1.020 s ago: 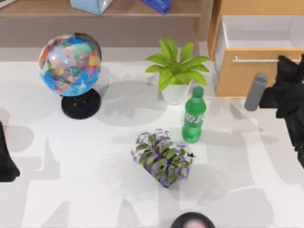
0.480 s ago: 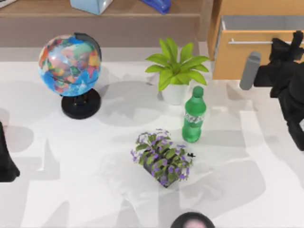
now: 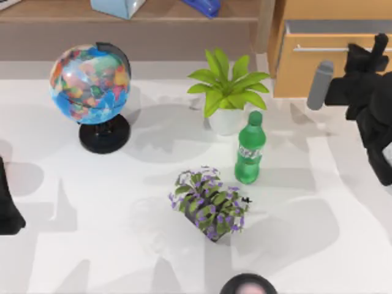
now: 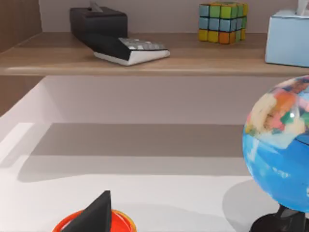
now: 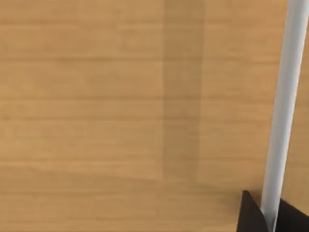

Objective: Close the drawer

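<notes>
My right gripper is at the drawer front, at the table's back right, against the silver handle; I cannot tell if it is open or closed. The drawer is almost fully in. My left arm is parked at the left edge.

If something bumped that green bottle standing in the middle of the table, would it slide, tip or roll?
The green bottle stands upright, tall and narrow on a small base, so a knock near its cap would probably tip it rather than slide it. Its body looks round, so once down it would likely roll across the smooth white table. It looks like thin plastic, probably light.
</notes>
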Motion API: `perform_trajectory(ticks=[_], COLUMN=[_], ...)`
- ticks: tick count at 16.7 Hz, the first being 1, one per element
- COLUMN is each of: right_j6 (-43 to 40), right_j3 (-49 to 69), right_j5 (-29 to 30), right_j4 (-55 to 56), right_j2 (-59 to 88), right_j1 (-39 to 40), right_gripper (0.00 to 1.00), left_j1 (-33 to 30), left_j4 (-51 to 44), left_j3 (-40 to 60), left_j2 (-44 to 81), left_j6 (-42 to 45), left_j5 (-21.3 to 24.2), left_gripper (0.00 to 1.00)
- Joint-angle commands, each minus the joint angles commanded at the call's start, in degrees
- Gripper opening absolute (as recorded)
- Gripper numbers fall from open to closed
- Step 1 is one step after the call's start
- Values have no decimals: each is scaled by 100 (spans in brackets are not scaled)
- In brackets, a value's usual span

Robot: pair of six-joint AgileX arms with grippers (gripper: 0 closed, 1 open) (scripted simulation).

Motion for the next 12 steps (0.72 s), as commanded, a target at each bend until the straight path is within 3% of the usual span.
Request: perform_trajectory(ticks=[7, 12], right_j6=[2, 3], right_j3=[1213, 1320], right_j5=[-132, -145], right_j4=[-702, -763], right_j2=[549, 590], right_j1=[-157, -172], right_gripper=[0, 0], left_j1=[0, 0], left_j4=[0, 0], left_j3=[0, 0], left_j2=[0, 0], left_j6=[0, 0], left_j5=[0, 0], left_gripper=[100, 100])
